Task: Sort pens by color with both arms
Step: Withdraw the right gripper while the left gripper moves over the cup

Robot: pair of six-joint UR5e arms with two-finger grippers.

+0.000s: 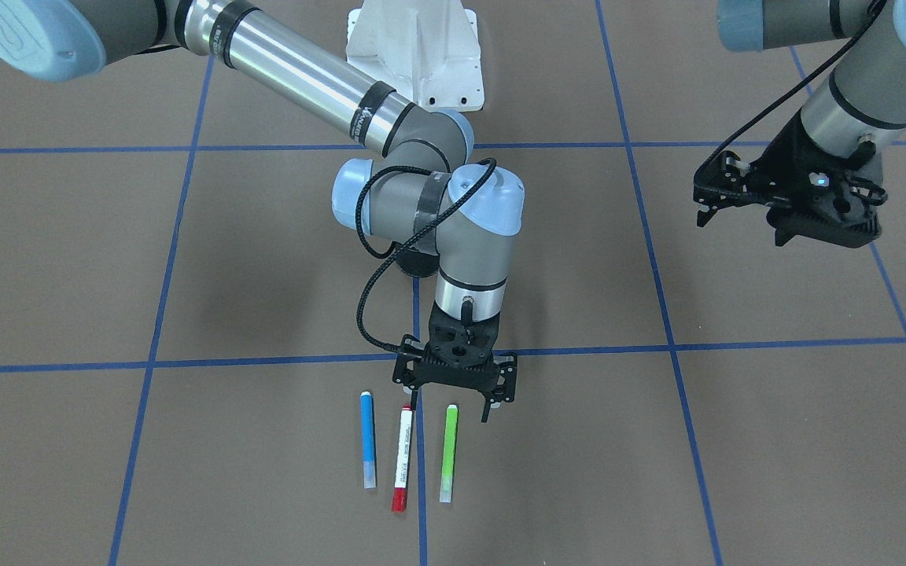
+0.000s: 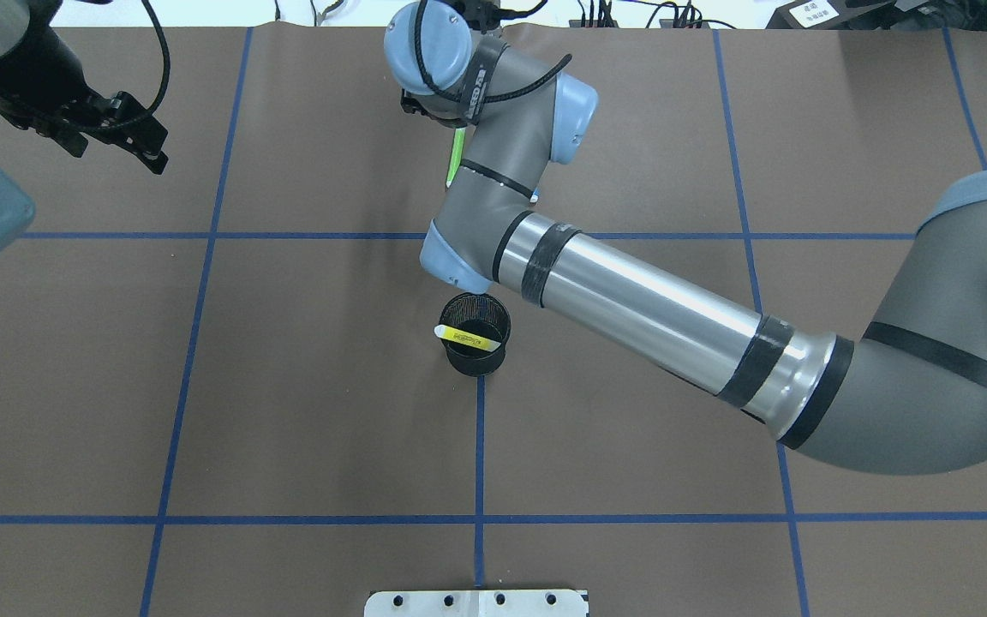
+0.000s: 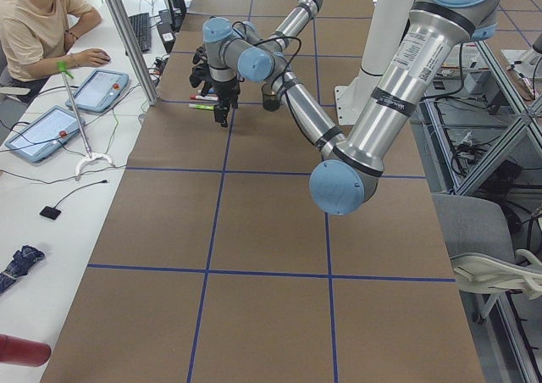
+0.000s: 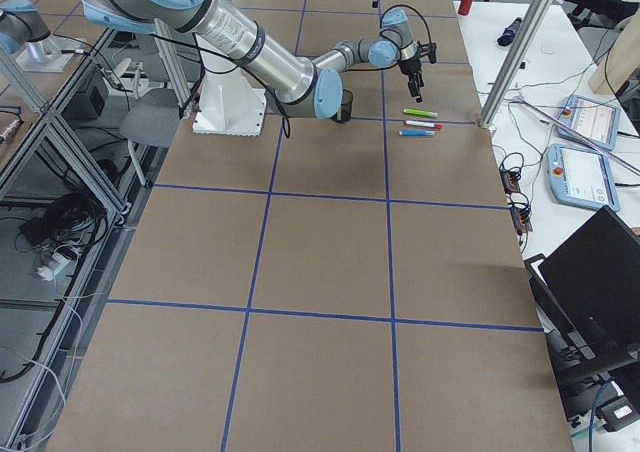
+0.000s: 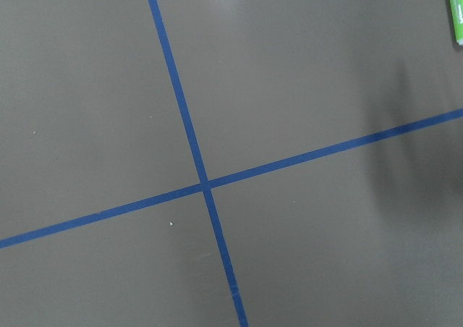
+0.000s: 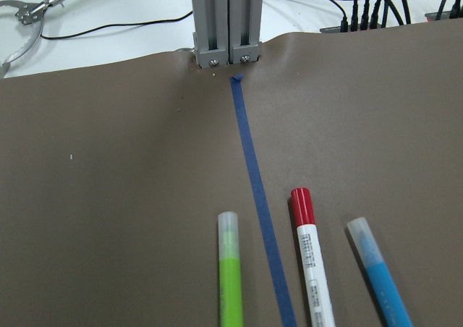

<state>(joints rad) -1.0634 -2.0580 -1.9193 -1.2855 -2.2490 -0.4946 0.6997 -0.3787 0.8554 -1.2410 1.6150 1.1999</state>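
Three pens lie side by side on the brown mat: a blue pen, a white-barrelled pen with red ends and a green pen. The right wrist view shows the same green pen, red-ended pen and blue pen. A yellow pen rests across the black mesh cup. My right gripper hovers open and empty over the pens' near ends. My left gripper hangs open and empty, far off to the side above the mat.
The white pedestal base stands at the robot's edge of the table. An aluminium post rises at the far edge just beyond the pens. A person sits at the side table with tablets. Blue tape lines cross the mat.
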